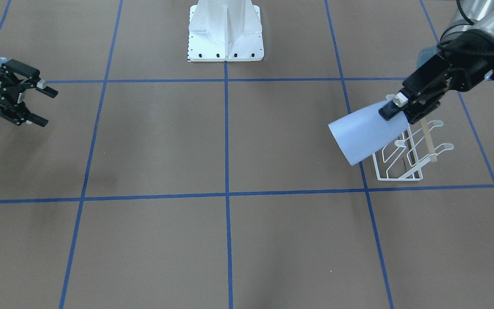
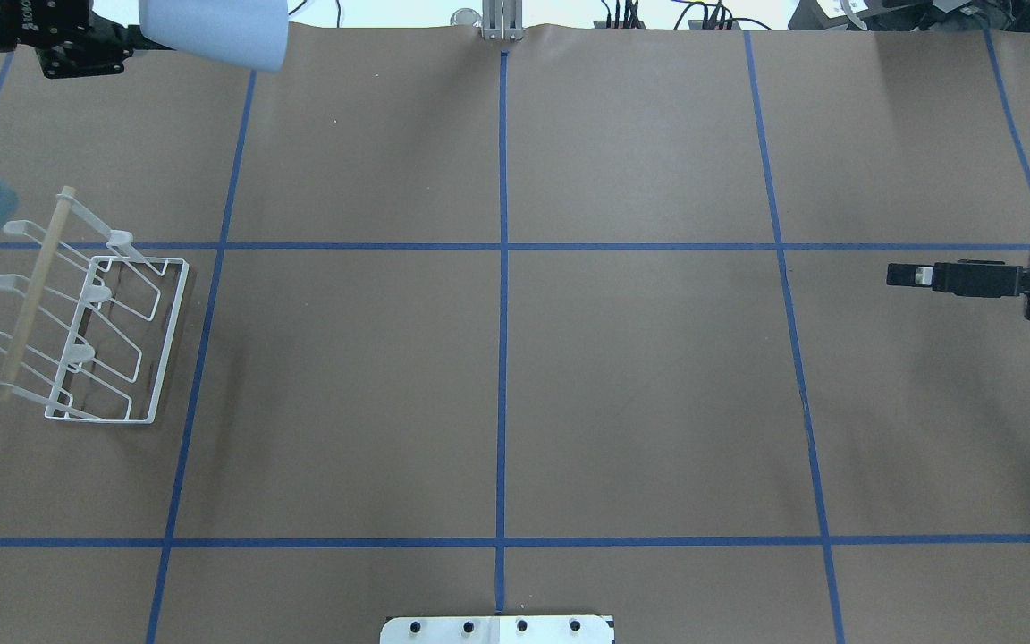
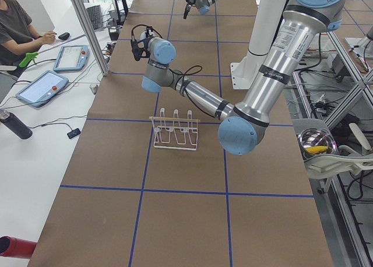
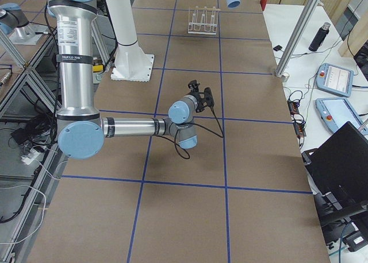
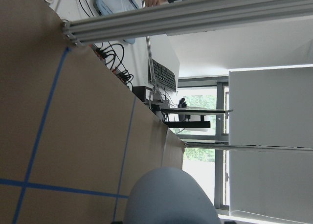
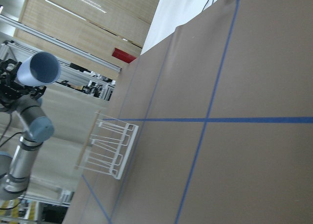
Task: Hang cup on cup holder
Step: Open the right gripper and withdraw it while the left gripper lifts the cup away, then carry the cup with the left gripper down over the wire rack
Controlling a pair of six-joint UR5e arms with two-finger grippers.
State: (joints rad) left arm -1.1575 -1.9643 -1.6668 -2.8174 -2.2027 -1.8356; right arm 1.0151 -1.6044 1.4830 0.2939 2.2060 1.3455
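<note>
The pale lavender-blue cup (image 1: 365, 133) is held in the air, tilted on its side, with its open mouth toward the table's middle. My left gripper (image 1: 395, 107) is shut on the cup's narrow closed end. The cup also shows in the overhead view (image 2: 215, 31) and in the left wrist view (image 5: 168, 197). The white wire cup holder (image 1: 405, 156) with its wooden rod stands on the table below and behind the cup, with no cup on its prongs (image 2: 95, 331). My right gripper (image 1: 46, 107) is open and empty, far across the table (image 2: 904, 275).
The white robot pedestal (image 1: 225, 32) stands at the table's middle on the robot's side. Blue tape lines cross the brown table (image 2: 502, 358). An operator (image 3: 17, 28) sits at a side table with tablets (image 3: 41, 86), behind a metal post (image 3: 87, 28).
</note>
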